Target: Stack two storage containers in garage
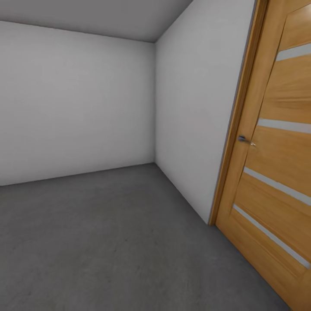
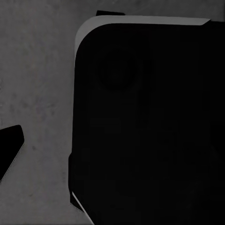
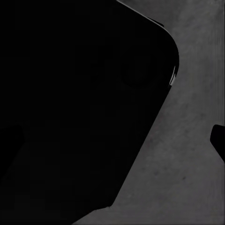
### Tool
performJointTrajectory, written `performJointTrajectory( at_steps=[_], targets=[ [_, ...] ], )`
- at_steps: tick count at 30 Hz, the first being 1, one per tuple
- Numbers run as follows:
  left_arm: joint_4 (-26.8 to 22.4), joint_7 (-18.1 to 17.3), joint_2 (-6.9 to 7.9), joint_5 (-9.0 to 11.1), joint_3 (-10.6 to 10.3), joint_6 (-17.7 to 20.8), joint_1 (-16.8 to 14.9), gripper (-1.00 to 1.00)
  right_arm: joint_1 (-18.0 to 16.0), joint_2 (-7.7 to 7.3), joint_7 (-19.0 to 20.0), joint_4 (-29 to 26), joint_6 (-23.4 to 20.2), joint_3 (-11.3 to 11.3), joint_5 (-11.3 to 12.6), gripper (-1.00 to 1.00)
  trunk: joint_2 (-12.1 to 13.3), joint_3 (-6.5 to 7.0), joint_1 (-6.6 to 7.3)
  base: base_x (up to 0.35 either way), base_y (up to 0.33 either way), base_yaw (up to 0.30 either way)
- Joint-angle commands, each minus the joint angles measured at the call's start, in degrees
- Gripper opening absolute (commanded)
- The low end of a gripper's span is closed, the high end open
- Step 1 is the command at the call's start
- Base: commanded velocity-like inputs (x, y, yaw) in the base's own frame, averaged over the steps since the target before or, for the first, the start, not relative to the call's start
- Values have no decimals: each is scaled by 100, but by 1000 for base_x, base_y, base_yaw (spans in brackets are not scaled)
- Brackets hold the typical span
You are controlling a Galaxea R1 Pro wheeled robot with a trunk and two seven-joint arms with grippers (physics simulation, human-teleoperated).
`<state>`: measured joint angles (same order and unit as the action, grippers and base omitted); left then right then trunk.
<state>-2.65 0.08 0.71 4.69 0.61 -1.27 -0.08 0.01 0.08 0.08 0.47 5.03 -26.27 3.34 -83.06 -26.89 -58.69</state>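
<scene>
The two storage containers are out of view, and so is the living room. I face a bare corner of the garage, with white-grey walls [image 1: 77,103] and the dark grey concrete floor [image 1: 108,242]. In the left wrist view, one black fingertip [image 2: 10,145] of my left gripper [image 2: 112,145] sits at the picture's edge over the floor, beside a large black part of my own body [image 2: 150,126]. The right gripper [image 3: 112,140] likewise shows a fingertip [image 3: 218,140] at the edge. Both grippers stand open with nothing between the fingers.
A wooden door [image 1: 276,172] with pale horizontal strips and a metal handle [image 1: 245,139] stands close on the right, set in the right-hand wall [image 1: 194,112]. Floor stretches ahead and to the left up to the far wall.
</scene>
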Motion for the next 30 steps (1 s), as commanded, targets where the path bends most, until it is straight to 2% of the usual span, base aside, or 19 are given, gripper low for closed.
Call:
performJointTrajectory(
  at_steps=[1, 16, 30],
  targets=[
    [-1, 1, 0, 49, 1, -13, -1, 100, -1, 1, 1, 5, 24, -33, 36, 100, -2, -4, -3, 323, 0, 0],
    [-4, 1, 0, 49, 0, -11, -1, 100, -1, 3, 7, 5, 22, -36, 44, 100, -2, -4, -3, 323, 0, -11],
    [-1, 1, 0, 49, -1, -13, -1, 100, -1, 1, 18, 5, 24, -36, 44, 100, -2, -4, -3, 323, 0, -241]
  ],
)
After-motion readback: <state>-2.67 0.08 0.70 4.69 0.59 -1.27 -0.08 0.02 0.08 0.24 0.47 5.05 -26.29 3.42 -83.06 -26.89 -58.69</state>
